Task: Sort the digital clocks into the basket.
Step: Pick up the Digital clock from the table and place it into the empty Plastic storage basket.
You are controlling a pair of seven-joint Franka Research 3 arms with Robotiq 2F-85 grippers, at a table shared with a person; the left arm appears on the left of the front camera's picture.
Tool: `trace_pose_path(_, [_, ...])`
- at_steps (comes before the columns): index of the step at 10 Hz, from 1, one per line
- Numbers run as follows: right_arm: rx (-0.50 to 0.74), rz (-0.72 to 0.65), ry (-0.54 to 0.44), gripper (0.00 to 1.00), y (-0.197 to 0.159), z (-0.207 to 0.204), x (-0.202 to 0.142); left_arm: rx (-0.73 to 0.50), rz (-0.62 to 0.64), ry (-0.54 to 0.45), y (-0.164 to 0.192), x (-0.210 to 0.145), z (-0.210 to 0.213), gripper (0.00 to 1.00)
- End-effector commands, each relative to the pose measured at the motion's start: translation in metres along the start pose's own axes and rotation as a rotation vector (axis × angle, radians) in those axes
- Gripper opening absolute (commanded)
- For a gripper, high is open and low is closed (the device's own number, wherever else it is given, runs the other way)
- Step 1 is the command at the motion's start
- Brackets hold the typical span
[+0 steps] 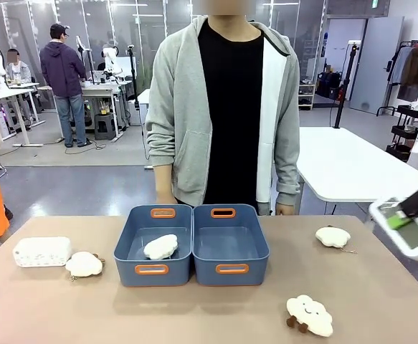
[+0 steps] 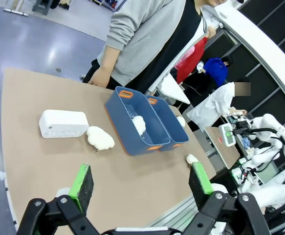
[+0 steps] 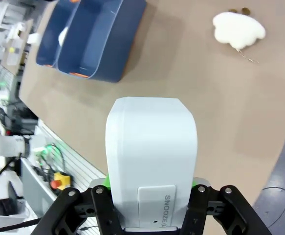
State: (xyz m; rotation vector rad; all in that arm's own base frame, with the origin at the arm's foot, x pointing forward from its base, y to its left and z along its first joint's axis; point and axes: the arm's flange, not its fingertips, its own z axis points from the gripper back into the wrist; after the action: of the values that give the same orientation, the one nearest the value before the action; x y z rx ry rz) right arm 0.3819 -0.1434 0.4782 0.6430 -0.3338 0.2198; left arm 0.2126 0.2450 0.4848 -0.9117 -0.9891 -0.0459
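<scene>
One digital clock (image 1: 414, 233), white with a dark screen, hangs above the table's right edge, and my right gripper (image 1: 408, 217) is shut on it. The right wrist view shows that clock's (image 3: 151, 152) white top between the green pads. A second digital clock (image 1: 42, 251) lies on the table at the far left, and also appears as the clock (image 2: 63, 123) in the left wrist view. Two blue baskets stand side by side mid-table. The left basket (image 1: 131, 233) holds a white cloud toy (image 1: 160, 246). The right basket (image 1: 259, 240) holds nothing. My left gripper (image 2: 141, 180) hovers open above the table's left part.
A cloud toy (image 1: 84, 264) lies right beside the left clock. Another (image 1: 333, 236) lies right of the baskets, and a third (image 1: 310, 315) near the front edge. A person (image 1: 223, 107) stands at the far side, hands at the table's edge behind the baskets.
</scene>
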Motion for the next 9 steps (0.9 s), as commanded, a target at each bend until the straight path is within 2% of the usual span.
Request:
trace_pose_path(1, [0.141,0.014,-0.090,0.00,-0.014,0.039,-0.025,0.003,-0.005,0.000,-0.001,0.002,0.001,1.00])
trace_pose_path(2, [0.176,0.034,-0.102,0.00,-0.014,0.047,-0.030,0.003,-0.005,0.000,-0.001,0.002,0.001,1.00])
trace_pose_path(4, [0.168,0.094,-0.086,0.00,0.010,0.031,-0.011,0.003,-0.005,0.000,-0.001,0.002,0.001,1.00])
trace_pose_path(5, [0.145,0.101,-0.082,0.00,0.038,0.012,0.013,0.003,-0.005,0.000,-0.001,0.002,0.001,1.00])
trace_pose_path(7, [0.122,0.131,-0.003,0.00,0.089,-0.054,0.062,0.003,-0.005,0.000,-0.001,0.002,0.001,1.00])
trace_pose_path(8, [0.095,0.173,0.003,0.00,0.116,-0.084,0.076,0.003,-0.005,0.000,-0.001,0.002,0.001,1.00])
trace_pose_path(9, [0.133,0.226,0.039,0.00,0.140,-0.104,0.081,0.003,-0.005,0.000,-0.001,0.002,0.001,1.00])
